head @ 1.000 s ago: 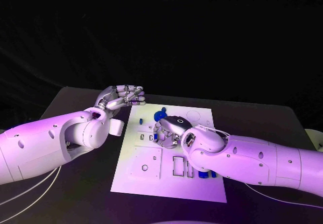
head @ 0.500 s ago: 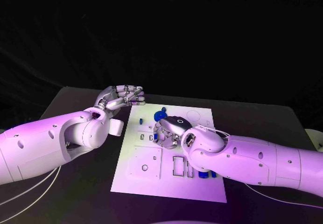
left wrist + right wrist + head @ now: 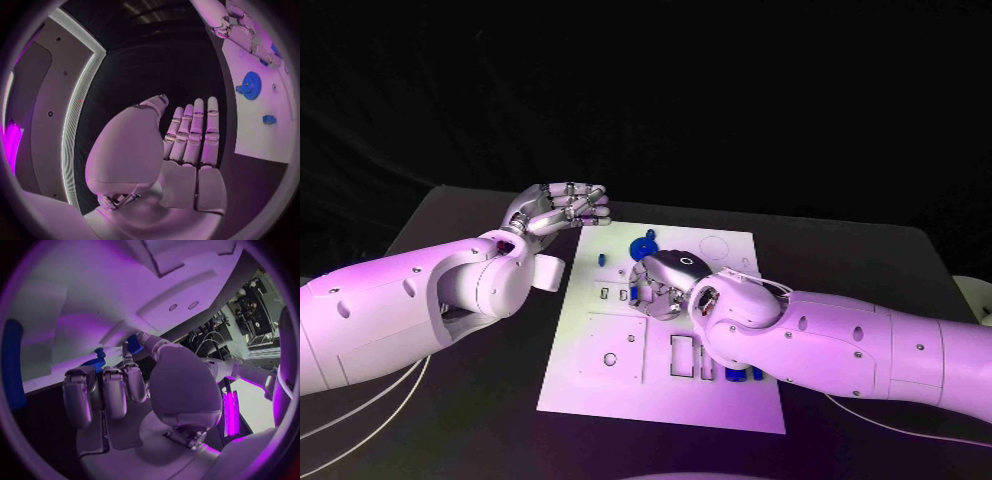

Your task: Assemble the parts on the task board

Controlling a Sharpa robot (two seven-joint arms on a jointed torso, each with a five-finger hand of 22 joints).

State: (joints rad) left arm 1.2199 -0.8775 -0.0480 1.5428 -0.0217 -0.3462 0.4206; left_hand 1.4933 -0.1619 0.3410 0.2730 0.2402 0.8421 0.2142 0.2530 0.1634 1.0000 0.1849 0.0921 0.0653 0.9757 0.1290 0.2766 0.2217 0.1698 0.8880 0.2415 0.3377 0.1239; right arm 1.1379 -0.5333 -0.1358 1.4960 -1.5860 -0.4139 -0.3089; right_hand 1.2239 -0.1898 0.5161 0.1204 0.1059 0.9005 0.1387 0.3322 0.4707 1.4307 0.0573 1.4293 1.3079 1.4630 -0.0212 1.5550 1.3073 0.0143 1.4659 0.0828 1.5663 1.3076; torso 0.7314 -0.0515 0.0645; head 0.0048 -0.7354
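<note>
The right hand rests low over the middle of the task board, fingers curled down among the small blue parts; whether it pinches one cannot be told. The blue round part stands on the board just beyond this hand, toward the far edge. The left hand hovers beside the board's far left corner, fingers together, holding nothing. Judged from this layout, the right hand is nearer the parts and better placed for the next seating.
</note>
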